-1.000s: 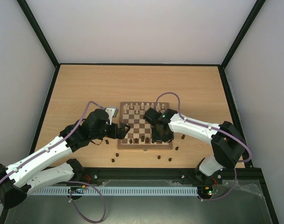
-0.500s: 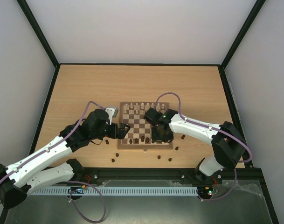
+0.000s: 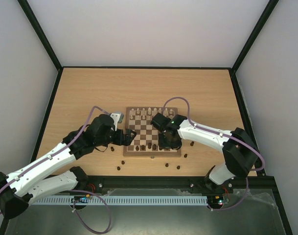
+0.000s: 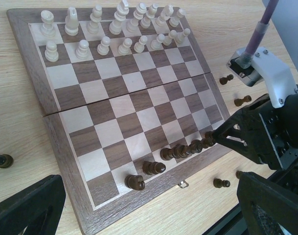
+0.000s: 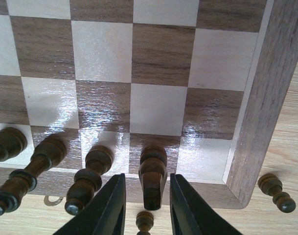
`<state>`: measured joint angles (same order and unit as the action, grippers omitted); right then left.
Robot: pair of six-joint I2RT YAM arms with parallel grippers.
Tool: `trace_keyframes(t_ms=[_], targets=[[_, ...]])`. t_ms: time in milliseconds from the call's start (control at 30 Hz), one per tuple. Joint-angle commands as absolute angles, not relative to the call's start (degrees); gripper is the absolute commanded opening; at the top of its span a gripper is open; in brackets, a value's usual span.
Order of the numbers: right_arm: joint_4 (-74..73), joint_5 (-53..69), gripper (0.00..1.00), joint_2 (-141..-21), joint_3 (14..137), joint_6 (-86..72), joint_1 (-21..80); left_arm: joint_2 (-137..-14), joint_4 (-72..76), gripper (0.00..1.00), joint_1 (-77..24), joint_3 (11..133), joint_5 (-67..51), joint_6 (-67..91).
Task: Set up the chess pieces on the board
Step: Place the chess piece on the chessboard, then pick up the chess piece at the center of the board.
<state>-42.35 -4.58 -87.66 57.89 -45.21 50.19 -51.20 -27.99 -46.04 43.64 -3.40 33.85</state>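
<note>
The board (image 3: 151, 153) lies mid-table. Pale chess pieces (image 3: 146, 113) fill its two far rows, also seen in the left wrist view (image 4: 114, 29). Dark pieces (image 4: 183, 149) stand along the near row. My right gripper (image 3: 167, 143) hangs over the board's near right corner. Its jaws are open and straddle a dark piece (image 5: 152, 174) without touching it. The fingers (image 5: 109, 205) stand clear on both sides. My left gripper (image 3: 130, 137) is open and empty at the board's left edge, with its fingers (image 4: 26, 210) spread wide.
Several loose dark pieces lie on the table around the board: left of it (image 3: 110, 148), in front of it (image 3: 123, 162) (image 3: 167, 164) and to the right (image 3: 185, 155). A pawn (image 5: 275, 188) lies just off the board's corner. A metal clasp (image 4: 183, 184) sits on the near rim.
</note>
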Motion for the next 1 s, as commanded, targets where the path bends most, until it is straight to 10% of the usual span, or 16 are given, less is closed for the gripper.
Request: trace_keyframes(t_ms=[0, 667, 967], targets=[[-45.0, -4.8, 0.28, -85.1, 58.3, -45.2, 50.1, -50.9, -28.3, 0.99, -45.3, 43.2, -2.9, 33.8], [-42.7, -4.6, 0.96, -72.4, 50.8, -36.6, 23.8, -53.5, -23.7, 0.99, -44.6, 42.1, -5.0, 33.8], [-42.0, -3.6, 0.64, -75.1, 47.5, -38.8, 20.9, -53.4, -24.0, 0.99, -44.5, 42.3, -6.5, 33.1]])
